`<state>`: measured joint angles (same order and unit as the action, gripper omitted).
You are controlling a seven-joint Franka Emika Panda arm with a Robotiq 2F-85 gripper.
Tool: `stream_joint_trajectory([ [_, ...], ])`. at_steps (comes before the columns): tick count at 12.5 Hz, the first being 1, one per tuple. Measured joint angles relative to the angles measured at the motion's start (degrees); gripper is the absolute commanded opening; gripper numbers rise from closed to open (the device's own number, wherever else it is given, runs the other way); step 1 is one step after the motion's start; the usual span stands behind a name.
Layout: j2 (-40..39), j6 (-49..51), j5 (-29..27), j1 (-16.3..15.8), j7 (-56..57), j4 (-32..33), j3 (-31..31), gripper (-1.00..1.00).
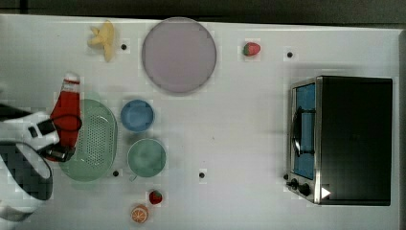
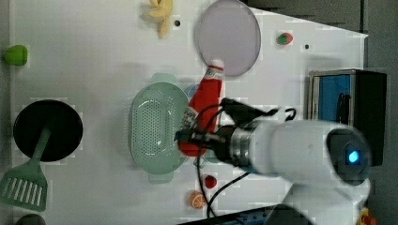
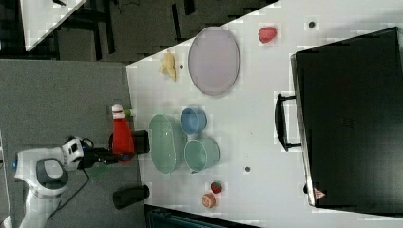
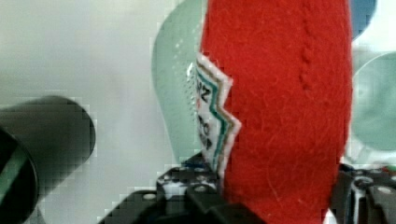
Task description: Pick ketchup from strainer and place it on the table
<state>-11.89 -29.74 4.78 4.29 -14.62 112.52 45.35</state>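
claw (image 2: 185, 140) clamped on ketchup (image 2: 202, 104) base, approx. mid-width, bottle seemingly clear of strainer (image 2: 155, 126)

One ketchup (image 1: 67, 112) bottle, red with a white cap. One strainer (image 1: 95, 143), pale green and oval. Two round bowls: one blue bowl (image 1: 137, 115) and one green bowl (image 1: 146, 157). One round grey-lilac plate (image 1: 178, 54). Two strawberries: one strawberry (image 1: 251, 49) beyond the plate toward the top view's right, and a second strawberry (image 1: 155, 197) beside the single orange slice (image 1: 140, 214). One yellow banana (image 1: 104, 38). One toaster oven (image 1: 342, 140). In the left view, one black utensil holder, one green spatula (image 2: 24, 185) and one small green item (image 2: 16, 55). One robot arm with one gripper (image 1: 56, 143). One table (image 1: 230, 124).
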Motion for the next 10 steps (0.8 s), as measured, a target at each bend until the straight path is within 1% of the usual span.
stream_joint_trajectory([
  [2,0.17,5.26,0.18,1.35,1.99,-3.58,-2.01,0.19],
  [4,0.11,8.3,0.16,2.35,5.56,-5.54,-5.46,0.19],
  [7,0.72,8.66,0.07,5.19,11.1,-5.93,-12.14,0.19],
  [10,0.6,8.87,0.34,7.55,19.28,-6.04,-20.73,0.19],
])
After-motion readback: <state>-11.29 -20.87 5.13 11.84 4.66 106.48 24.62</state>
